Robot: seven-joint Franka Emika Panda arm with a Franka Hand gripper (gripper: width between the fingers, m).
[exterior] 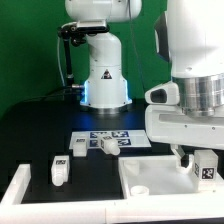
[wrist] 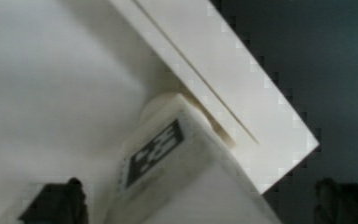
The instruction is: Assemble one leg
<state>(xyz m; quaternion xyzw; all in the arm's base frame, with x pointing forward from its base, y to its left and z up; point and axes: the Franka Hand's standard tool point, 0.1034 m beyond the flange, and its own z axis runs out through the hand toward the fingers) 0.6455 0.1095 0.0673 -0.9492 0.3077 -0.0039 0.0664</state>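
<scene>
The white square tabletop (exterior: 150, 178) lies at the front on the exterior view's right; in the wrist view it fills most of the picture (wrist: 87, 90). A white leg with a black marker tag (exterior: 206, 170) stands at its corner and also shows in the wrist view (wrist: 167, 150). My gripper (exterior: 195, 158) hangs right over this leg. In the wrist view the gripper (wrist: 194, 205) is open, with one dark finger (wrist: 55, 200) on each side of the leg and a gap to each. Three more white legs lie on the table: one (exterior: 58, 170), one (exterior: 78, 147) and one (exterior: 108, 143).
The marker board (exterior: 128, 133) lies in the middle of the black table behind the tabletop. A white rail (exterior: 14, 188) runs along the front at the exterior view's left. The arm's white base (exterior: 103, 75) stands at the back.
</scene>
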